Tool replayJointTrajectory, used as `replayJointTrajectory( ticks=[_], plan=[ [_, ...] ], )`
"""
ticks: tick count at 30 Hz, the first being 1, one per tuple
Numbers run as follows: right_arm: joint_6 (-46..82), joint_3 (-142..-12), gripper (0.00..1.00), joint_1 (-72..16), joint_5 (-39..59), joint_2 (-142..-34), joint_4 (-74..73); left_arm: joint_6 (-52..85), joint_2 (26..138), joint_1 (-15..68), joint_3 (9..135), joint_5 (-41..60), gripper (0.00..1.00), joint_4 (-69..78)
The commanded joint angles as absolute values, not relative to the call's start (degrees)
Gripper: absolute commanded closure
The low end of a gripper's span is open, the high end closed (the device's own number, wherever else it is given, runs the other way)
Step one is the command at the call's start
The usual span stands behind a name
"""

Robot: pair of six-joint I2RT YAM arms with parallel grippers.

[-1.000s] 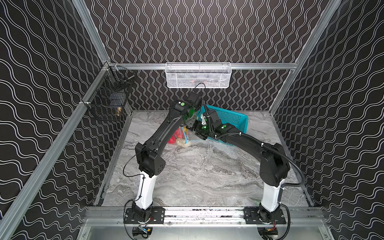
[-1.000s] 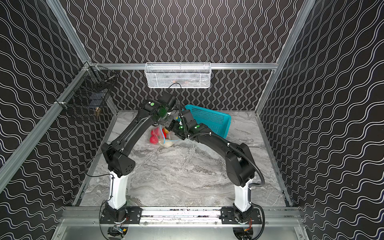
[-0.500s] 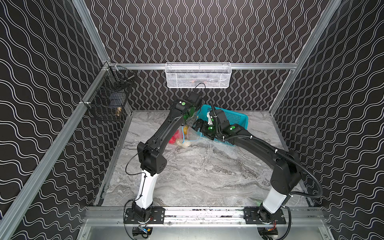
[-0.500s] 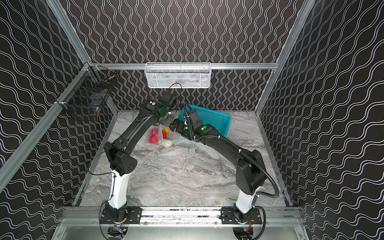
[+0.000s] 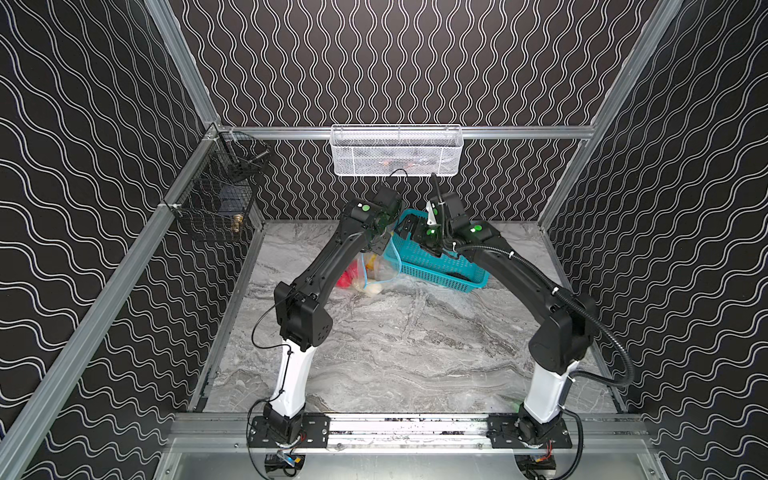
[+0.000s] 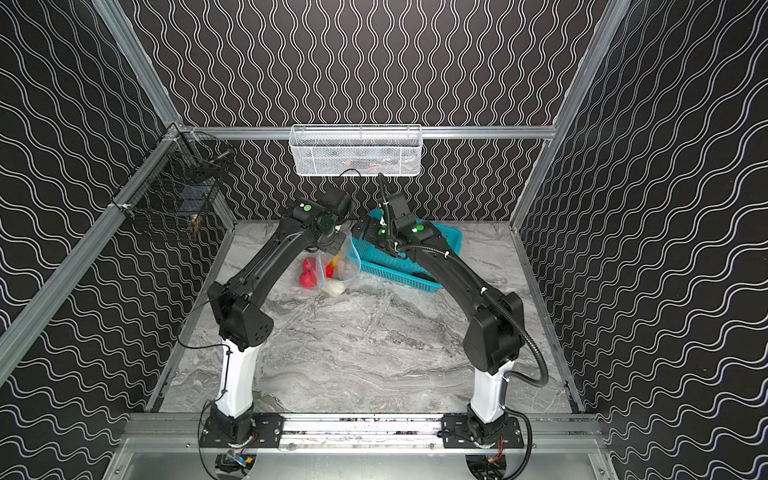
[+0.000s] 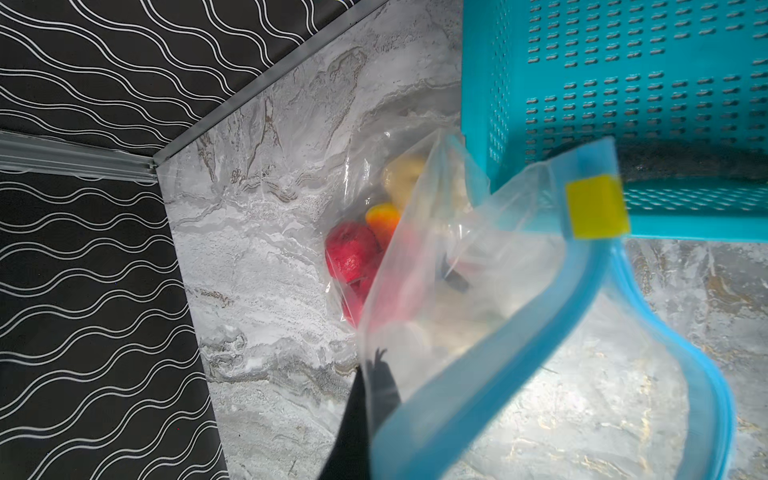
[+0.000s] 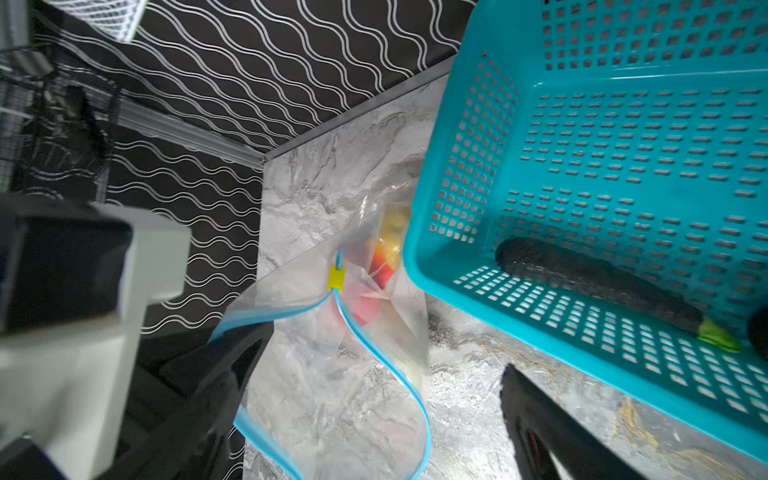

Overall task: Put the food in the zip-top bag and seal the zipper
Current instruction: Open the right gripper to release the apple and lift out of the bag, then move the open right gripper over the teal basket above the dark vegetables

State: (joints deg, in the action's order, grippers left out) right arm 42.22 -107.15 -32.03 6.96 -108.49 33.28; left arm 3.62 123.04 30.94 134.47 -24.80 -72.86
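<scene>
the left gripper [image 8: 249, 345] clamps the mouth edge of the clear crinkly zip-top bag [image 8: 340, 374], one dark finger [image 7: 361, 415] showing past the plastic. the right gripper [image 5: 411, 235] gapes wide, empty, its fingers cut off at the frame edge, over the teal perforated plastic basket [image 8: 623, 124] beside the bag. the light blue zipper strip [image 8: 376, 345] hangs parted from its yellow slider tab [image 8: 336, 279]. blurred red round toy fruits [image 7: 351, 253] sit inside; the dark elongated toy vegetable [image 8: 594, 278] lies in the basket. open grey marble tabletop [image 5: 395, 340] spreads toward the arm bases [image 5: 286, 428].
</scene>
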Motion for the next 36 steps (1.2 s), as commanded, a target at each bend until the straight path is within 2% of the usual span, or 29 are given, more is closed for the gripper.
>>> replayJointTrajectory(
  ticks=[1,6,18,26,36],
  plan=[
    [40.8,-109.7,0.01,-31.9,5.5,-111.0,40.1,2.7,124.2,30.8,134.7,-23.4,1.00,-72.0],
    [41.4,-111.2,0.01,-31.2,2.6,-112.8,42.8,2.5,126.5,30.7,139.0,-20.3,1.00,-73.9],
    [36.3,-119.2,0.01,-27.1,0.8,-119.4,47.4,-1.1,115.2,29.9,121.6,-22.9,1.00,-62.4],
    [26.6,-127.1,0.01,-26.8,-1.0,-126.6,51.5,-2.7,114.8,29.7,121.6,-24.8,1.00,-62.3],
    [11.2,-126.0,0.01,-25.4,-1.0,-127.7,50.3,-4.6,115.2,29.4,123.0,-27.6,1.00,-60.5]
  ],
)
